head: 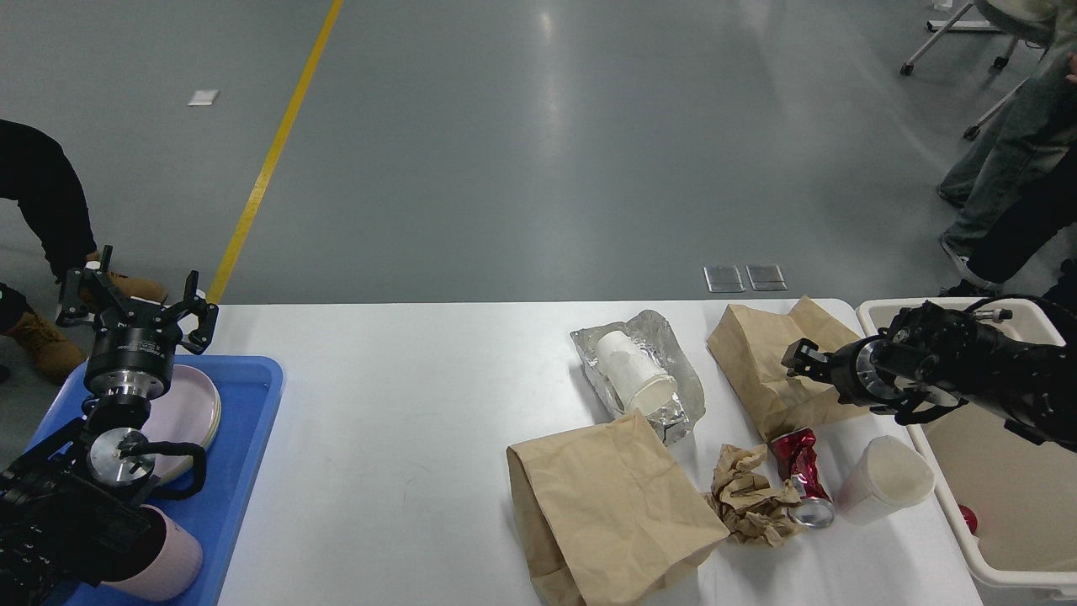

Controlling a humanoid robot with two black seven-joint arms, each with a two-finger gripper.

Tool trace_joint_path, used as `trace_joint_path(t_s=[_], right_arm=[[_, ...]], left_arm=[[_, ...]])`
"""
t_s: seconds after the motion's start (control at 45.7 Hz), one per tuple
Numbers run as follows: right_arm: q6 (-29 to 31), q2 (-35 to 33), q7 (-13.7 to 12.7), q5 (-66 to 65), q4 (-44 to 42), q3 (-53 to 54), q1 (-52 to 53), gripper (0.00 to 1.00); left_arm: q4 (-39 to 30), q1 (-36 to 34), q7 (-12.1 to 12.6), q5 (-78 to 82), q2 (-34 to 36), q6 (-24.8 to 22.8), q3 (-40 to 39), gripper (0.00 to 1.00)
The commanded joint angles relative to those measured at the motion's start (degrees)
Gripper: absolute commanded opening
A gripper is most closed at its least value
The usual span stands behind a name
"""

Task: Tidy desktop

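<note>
Desktop [404, 396], white and straight-edged, fills the lower view, with 2 brown paper bags [610, 505] by its right edge. Left gripper [135, 296] spreads open above the blue plastic tray [252, 438]; right gripper [798, 358], finger spacing unclear, hovers over the far bag.

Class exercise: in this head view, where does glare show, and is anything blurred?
Head view: pale glare streaks run down the grey floor; the desktop is evenly lit with soft shadows; the right tool looks dark and slightly soft; the paper bags stay sharp.
</note>
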Motion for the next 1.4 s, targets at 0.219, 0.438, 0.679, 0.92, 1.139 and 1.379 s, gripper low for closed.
trace_joint_path(t_s=[0.219,0.438,0.679,0.92,1.139,1.379], right_arm=[[11.7,-0.4,0.0,-5.4,0.1,-0.3,3.1,0.00],[13.3,-0.5,0.0,-5.5,0.6,-0.6,6.3,0.00],[14.2,-0.7,-0.1,-6.9,0.2,-0.7,8.4,0.00],[21.3,-4.7,0.0,-7.6,1.4,-1.4,17.4,0.00],[36.6,-9.2,0.0,-11.0,5.6,-10.1,33.9,0.00],[40.0,-9.7,0.0,-13.7,7.2,-22.4,52.4,0.00]], left_arm=[[0.0,0.0,0.1,0.0,0.0,0.0,0.0,0.96],[0.0,0.0,0.0,0.0,0.0,0.0,0.0,0.96],[-0.1,0.0,0.0,0.0,0.0,0.0,0.0,0.96],[-0.1,0.0,0.0,0.0,0.0,0.0,0.0,0.96],[0.0,0.0,0.0,0.0,0.0,0.0,0.0,0.96],[0.0,0.0,0.0,0.0,0.0,0.0,0.0,0.96]])
